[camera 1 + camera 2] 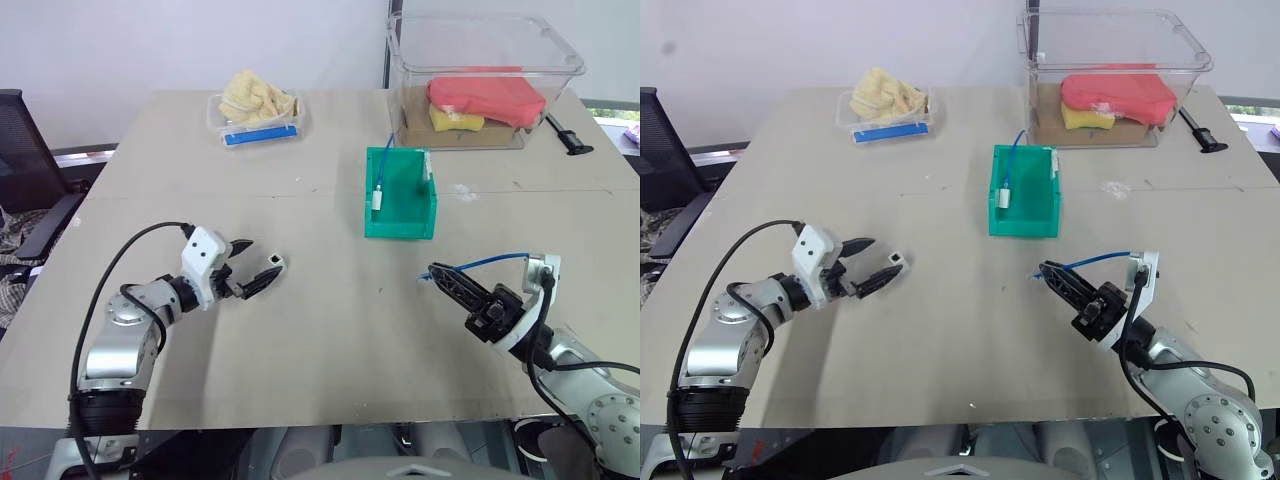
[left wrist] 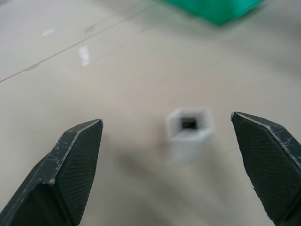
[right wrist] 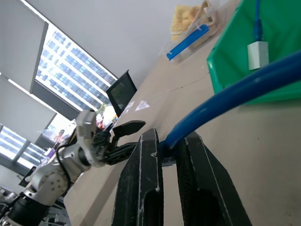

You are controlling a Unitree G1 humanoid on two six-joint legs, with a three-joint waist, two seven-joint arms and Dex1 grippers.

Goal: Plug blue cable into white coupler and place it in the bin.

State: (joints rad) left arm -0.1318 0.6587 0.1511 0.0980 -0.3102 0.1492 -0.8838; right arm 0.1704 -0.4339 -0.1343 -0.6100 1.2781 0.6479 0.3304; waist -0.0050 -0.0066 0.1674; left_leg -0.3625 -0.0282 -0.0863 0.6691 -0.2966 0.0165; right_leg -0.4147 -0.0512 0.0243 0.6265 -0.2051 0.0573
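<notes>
Head views: the white coupler (image 1: 273, 261) lies on the counter (image 1: 330, 330) just past the released left tool (image 1: 247, 268); the right tool (image 1: 437, 273) is clenched on the blue cable (image 1: 490, 262). Left wrist view: coupler between spread fingers (image 2: 75, 160). Right wrist view: cable pinched, bin (image 3: 225, 70) beyond

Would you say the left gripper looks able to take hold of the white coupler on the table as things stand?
Probably yes. The left gripper is open, and the white coupler lies on the bare table just ahead between its fingers, with nothing in the way.
</notes>
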